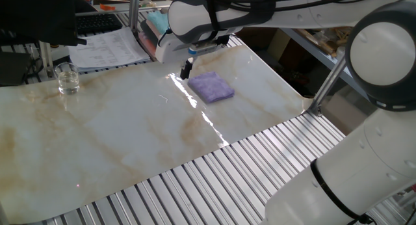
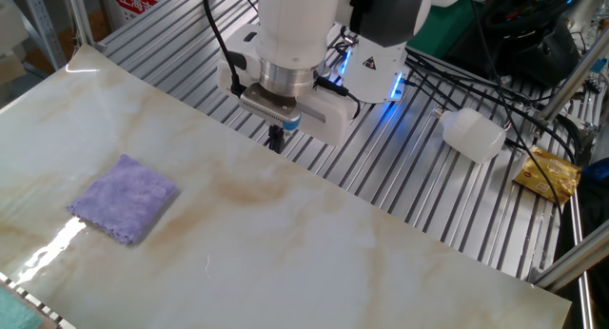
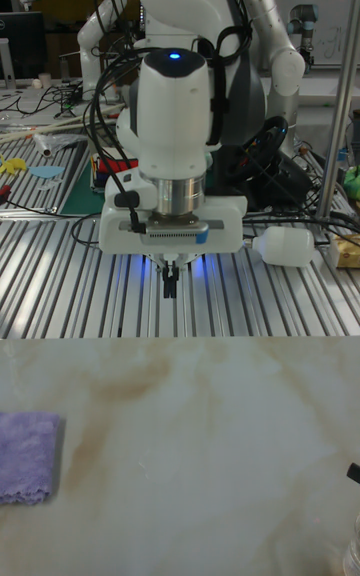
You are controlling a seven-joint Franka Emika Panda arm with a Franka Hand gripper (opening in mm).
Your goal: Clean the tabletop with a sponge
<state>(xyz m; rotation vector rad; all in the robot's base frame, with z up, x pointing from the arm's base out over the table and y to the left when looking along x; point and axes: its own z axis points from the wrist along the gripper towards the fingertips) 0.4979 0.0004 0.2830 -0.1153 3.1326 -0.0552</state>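
The sponge (image 1: 211,87) is a small lavender pad lying flat on the white marble-look tabletop (image 1: 123,131), toward one end of it. In the other fixed view the sponge (image 2: 126,198) lies at the left of the tabletop (image 2: 333,248). My gripper (image 2: 276,139) hangs over the sheet's edge nearest the arm's base, well apart from the sponge. Its fingers are pressed together and hold nothing. The tall fixed view shows the gripper (image 3: 171,286) pointing straight down, with the sponge (image 3: 28,469) low at the left.
A clear glass (image 1: 67,79) stands on the marble sheet at one corner. Papers (image 1: 107,46) and folded teal and pink cloths (image 1: 156,23) lie beyond the sheet. A white bottle (image 2: 473,134) and a gold packet (image 2: 550,174) rest on the ribbed metal slats (image 2: 419,191).
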